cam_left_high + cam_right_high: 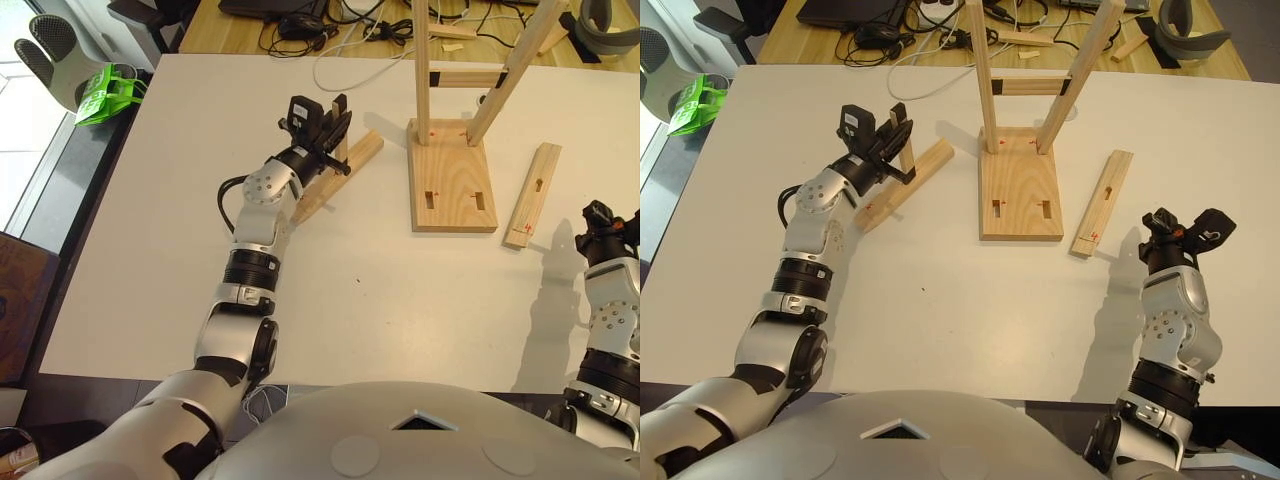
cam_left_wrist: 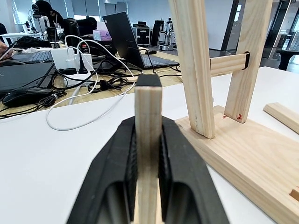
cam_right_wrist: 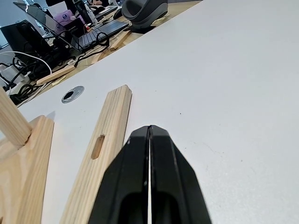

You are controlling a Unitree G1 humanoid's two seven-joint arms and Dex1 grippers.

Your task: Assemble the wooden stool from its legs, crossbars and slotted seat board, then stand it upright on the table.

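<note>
The slotted seat board lies flat on the white table with two legs standing in its far slots, joined by a crossbar. Its two near slots are bare. My left gripper is shut on a short wooden crossbar, held upright with its lower end in a loose leg lying left of the board. Another loose leg with a slot lies right of the board. My right gripper is shut with nothing in it, hanging near that leg's near end.
A wooden desk behind the table carries a laptop, a mouse, cables and spare wood pieces. A green bag sits off the table's far left corner. Bare tabletop spreads in front of the board.
</note>
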